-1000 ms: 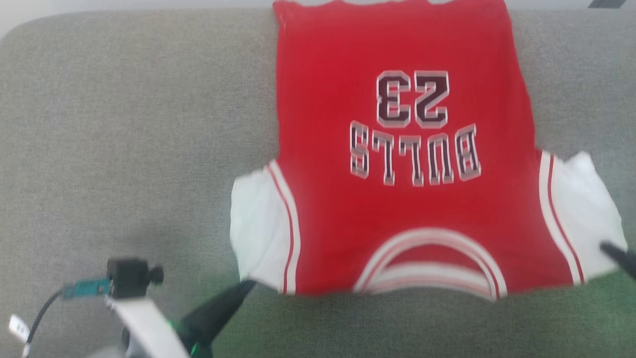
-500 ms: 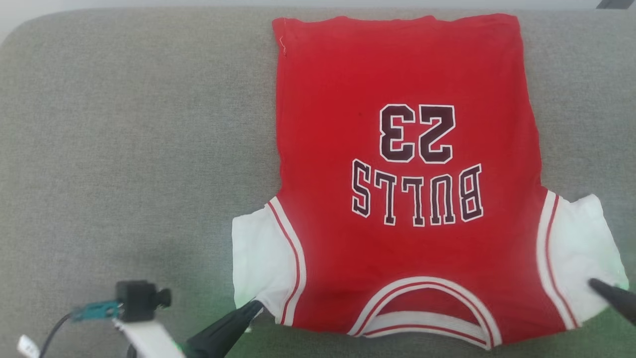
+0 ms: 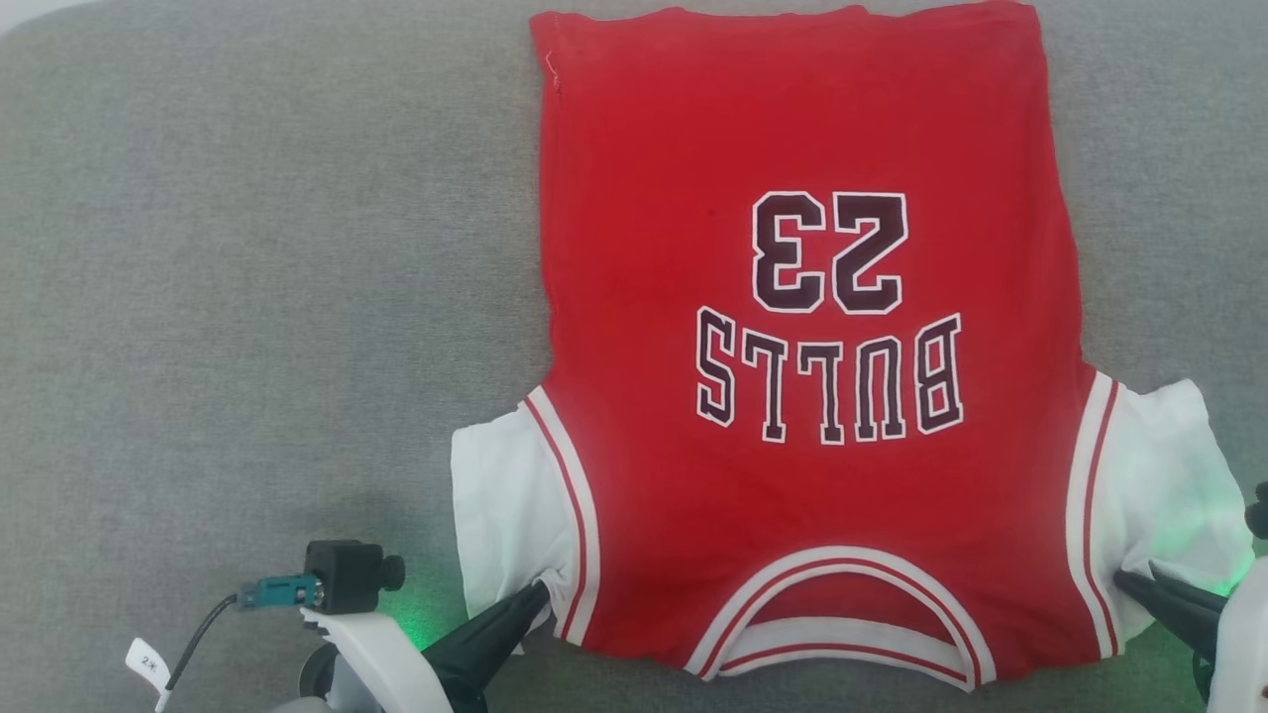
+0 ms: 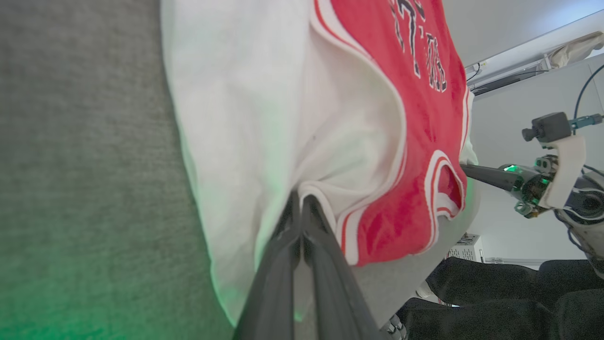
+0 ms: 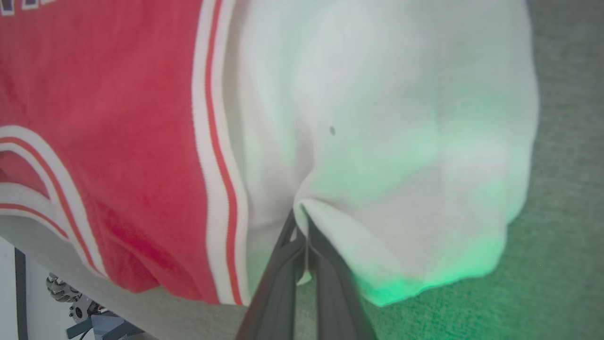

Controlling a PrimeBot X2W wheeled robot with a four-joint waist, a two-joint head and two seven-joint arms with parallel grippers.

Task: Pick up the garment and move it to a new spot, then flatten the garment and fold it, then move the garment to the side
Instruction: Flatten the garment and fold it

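The garment [image 3: 792, 327], a red jersey with white short sleeves and upside-down "23" and "BULLS" lettering, lies spread on the grey padded surface [image 3: 248, 297], collar toward me. My left gripper [image 3: 535, 592] is shut on the near edge of the white left sleeve [image 3: 500, 515]; the left wrist view shows its fingers [image 4: 283, 255] pinching that cloth [image 4: 245, 118]. At the lower right, my right gripper [image 3: 1124, 579] is shut on the white right sleeve [image 3: 1159, 475], and the right wrist view shows the fabric [image 5: 377, 141] puckered at its fingertips [image 5: 300, 215].
The grey surface stretches bare to the left of the jersey. Its front edge runs just below the collar [image 3: 842, 634]. The left wrist view shows the right arm [image 4: 542, 179] past the table's edge, with a white wall behind.
My grippers have brought the jersey down and toward me, so it sits lower in the picture than a second ago. Both grippers now reach further in at the sleeve edges, still shut on the cloth.
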